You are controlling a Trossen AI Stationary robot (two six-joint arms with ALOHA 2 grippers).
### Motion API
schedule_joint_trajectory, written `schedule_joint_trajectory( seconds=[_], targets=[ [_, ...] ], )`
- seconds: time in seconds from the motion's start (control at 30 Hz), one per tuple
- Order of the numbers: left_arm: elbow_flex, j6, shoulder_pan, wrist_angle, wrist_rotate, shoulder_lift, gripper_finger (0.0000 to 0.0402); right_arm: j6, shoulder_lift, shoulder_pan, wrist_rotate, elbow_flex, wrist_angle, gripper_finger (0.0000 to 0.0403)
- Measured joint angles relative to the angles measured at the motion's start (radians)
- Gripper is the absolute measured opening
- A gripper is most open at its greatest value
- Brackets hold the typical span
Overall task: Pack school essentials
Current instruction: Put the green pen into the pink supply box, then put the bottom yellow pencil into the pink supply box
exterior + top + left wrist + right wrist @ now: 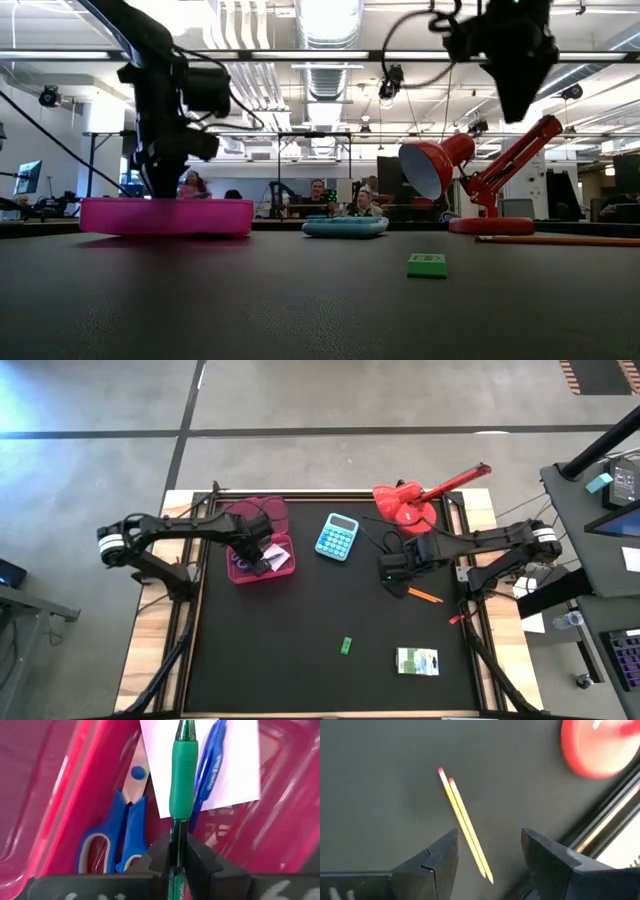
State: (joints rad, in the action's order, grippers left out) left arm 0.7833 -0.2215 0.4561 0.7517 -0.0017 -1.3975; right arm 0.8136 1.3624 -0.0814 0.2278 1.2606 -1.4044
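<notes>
My left gripper (256, 553) stands over the pink translucent box (243, 520) and is shut on the green pen (182, 780). Inside the box lie the blue-handled scissors (122, 837), the pale pink note pad (235, 765) and the blue pen (210, 767). My right gripper (490, 847) hangs open above the two orange pencils (465, 827), which lie flat on the black mat (425, 596). The small green eraser (346, 646) and the white-green packet (417, 660) lie on the mat near the table's near edge. My left gripper pinches the green pen by its clear barrel (176, 862), just behind the green rubber grip, between its two fingers (200, 860). The fingers come from above. The pen runs on past the fingertips, pointing down into the box over the note pad and the blue pen.
A blue calculator (338, 537) lies between the box and the red long-armed lamp (410, 502), which stands at the far right of the mat. A raised frame edges the mat (470, 610). People sit in the room beyond the table (340, 200).
</notes>
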Motion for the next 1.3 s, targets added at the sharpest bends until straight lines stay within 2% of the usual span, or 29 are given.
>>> schedule_joint_trajectory(
  seconds=[0.23, 0.57, 0.73, 1.07, 1.3],
  targets=[
    [0.002, 0.001, 0.0, -0.001, 0.0, -0.052, 0.003, 0.006, 0.0, 0.0, -0.118, -0.139, 0.005, 0.0201],
    [0.012, -0.001, 0.0, -0.003, 0.0, -0.006, 0.0033, -0.001, 0.0, 0.0, -0.184, -0.304, 0.118, 0.0201],
    [0.029, -0.007, 0.0, -0.001, 0.008, -0.006, 0.0045, -0.002, 0.0, 0.0, -0.206, -0.332, 0.173, 0.0201],
    [0.067, -0.044, 0.0, 0.0, 0.036, -0.006, 0.0122, -0.013, 0.0, 0.0, -0.213, -0.337, 0.191, 0.0201],
    [0.132, -0.061, -0.004, -0.002, 0.088, 0.043, 0.013, -0.014, 0.0, 0.0, -0.226, -0.365, 0.22, 0.0201]
  ],
)
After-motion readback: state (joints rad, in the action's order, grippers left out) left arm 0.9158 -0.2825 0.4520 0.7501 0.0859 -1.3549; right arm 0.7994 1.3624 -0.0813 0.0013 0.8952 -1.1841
